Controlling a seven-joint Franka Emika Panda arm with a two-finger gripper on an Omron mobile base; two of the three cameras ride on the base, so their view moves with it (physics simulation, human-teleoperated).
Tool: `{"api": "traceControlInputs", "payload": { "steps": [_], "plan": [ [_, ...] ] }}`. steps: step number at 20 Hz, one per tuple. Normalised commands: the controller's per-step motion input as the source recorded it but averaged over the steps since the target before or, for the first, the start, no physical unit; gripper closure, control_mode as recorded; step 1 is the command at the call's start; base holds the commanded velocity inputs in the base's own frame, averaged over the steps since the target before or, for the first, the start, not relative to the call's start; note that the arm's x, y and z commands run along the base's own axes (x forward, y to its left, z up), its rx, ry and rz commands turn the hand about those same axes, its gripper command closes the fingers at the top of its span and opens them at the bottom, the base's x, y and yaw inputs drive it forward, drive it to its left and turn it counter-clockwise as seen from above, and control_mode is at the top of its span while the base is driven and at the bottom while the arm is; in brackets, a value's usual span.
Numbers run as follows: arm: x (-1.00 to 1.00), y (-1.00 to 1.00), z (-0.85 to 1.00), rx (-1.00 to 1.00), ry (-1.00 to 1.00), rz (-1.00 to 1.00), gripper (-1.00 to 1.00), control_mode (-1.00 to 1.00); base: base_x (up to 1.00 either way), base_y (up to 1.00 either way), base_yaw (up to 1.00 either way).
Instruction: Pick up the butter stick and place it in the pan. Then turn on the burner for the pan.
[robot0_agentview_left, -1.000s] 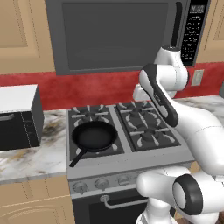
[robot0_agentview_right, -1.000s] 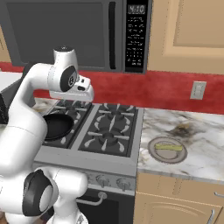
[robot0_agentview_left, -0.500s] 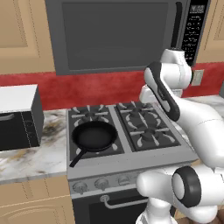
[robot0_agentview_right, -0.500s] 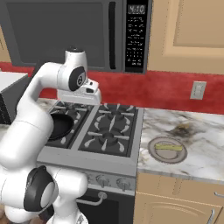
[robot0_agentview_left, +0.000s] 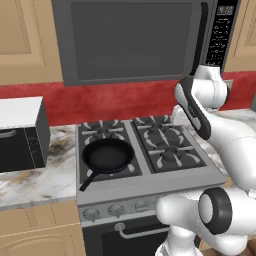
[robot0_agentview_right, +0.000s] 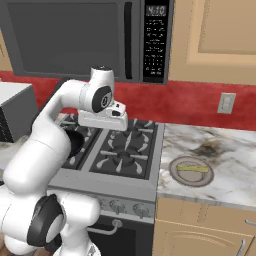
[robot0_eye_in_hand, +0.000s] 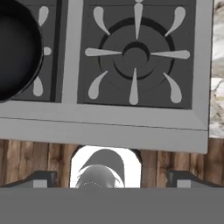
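We swing the tool (robot0_eye_in_hand: 109, 177), jaws spread & empty, right to the butter stick (robot0_agentview_right: 193, 168) on its plate (robot0_agentview_right: 176, 175), approaching from above.

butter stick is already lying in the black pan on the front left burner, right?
Not quite: the butter stick lies on the grey plate on the counter right of the stove, as the right base view shows. The black pan does sit on the front left burner, with nothing in it.

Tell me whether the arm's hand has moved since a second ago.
Yes. In the right base view the hand has swung right across the stove, toward the plate holding the butter stick.
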Motion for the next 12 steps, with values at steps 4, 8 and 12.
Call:
{"api": "traceControlInputs", "payload": {
  "steps": [4, 8, 12],
  "plan": [
    [-0.07, -0.38, -0.14, 0.0, 0.08, 0.0, -1.0, -1.0, 0.0, 0.0, 0.0],
    [0.0, -0.39, -0.05, 0.0, 0.09, -0.01, -1.0, -1.0, 0.0, 0.0, 0.0],
    [0.0, -0.4, -0.06, 0.0, 0.09, 0.0, -1.0, -1.0, 0.0, 0.0, 0.0]
  ]
}}
